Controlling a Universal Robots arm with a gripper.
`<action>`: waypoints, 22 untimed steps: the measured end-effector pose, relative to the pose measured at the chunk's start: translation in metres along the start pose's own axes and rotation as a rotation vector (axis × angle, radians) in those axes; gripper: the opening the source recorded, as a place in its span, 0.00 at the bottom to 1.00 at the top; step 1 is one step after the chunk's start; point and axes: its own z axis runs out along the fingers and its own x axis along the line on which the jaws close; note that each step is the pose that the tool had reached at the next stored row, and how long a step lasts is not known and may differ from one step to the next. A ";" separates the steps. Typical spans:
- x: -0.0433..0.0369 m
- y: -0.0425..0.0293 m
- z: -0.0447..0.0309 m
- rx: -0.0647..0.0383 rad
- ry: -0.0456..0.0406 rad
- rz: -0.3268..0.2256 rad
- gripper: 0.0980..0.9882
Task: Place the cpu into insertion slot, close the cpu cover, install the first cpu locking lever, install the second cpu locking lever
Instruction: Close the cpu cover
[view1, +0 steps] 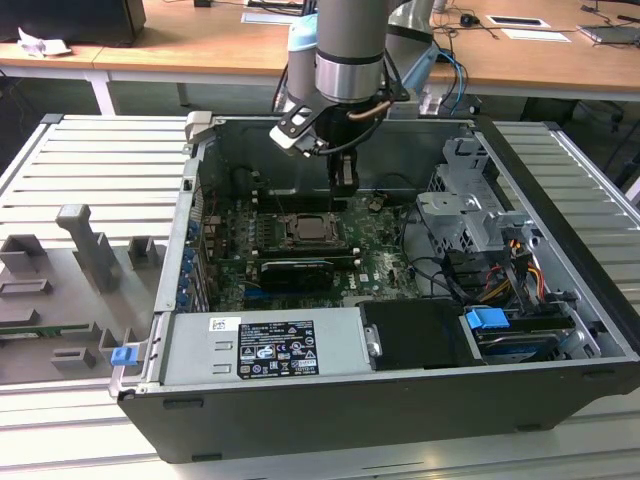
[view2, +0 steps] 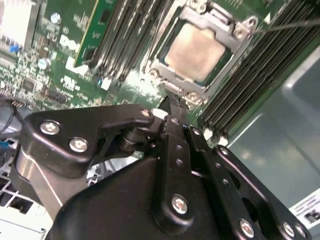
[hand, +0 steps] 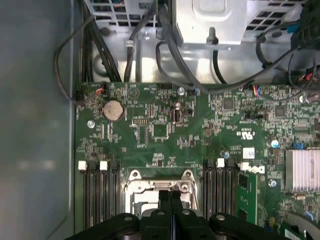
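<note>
The cpu (view2: 196, 48) lies with its pale metal face up in the insertion slot (view1: 305, 230) on the green board. Around it the cpu cover (view2: 165, 63) lies flat, and the chip shows through the cover's window. A thin wire lever (view2: 290, 23) runs past one corner of the socket. My gripper (view2: 173, 109) is shut with nothing between its black fingers. It hangs just above the board beside the socket's edge, apart from the cover. In the exterior view the gripper (view1: 343, 183) stands a little behind the slot. In the first wrist view the gripper (hand: 169, 196) hides part of the socket frame (hand: 135, 176).
Long black memory slots (view2: 250, 75) flank the socket on both sides. Black cables (hand: 165, 45) and a metal drive cage (view1: 465, 215) stand at the exterior view's right. A grey power supply (view1: 265, 345) fills the case front. The case walls (view1: 190, 200) close in all around.
</note>
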 end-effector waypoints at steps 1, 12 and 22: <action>0.0001 -0.0028 0.0026 0.000 -0.0001 -0.001 0.01; -0.0004 -0.0104 0.0149 0.000 -0.0002 -0.005 0.01; -0.0008 -0.0357 0.0285 -0.002 -0.0017 -0.019 0.01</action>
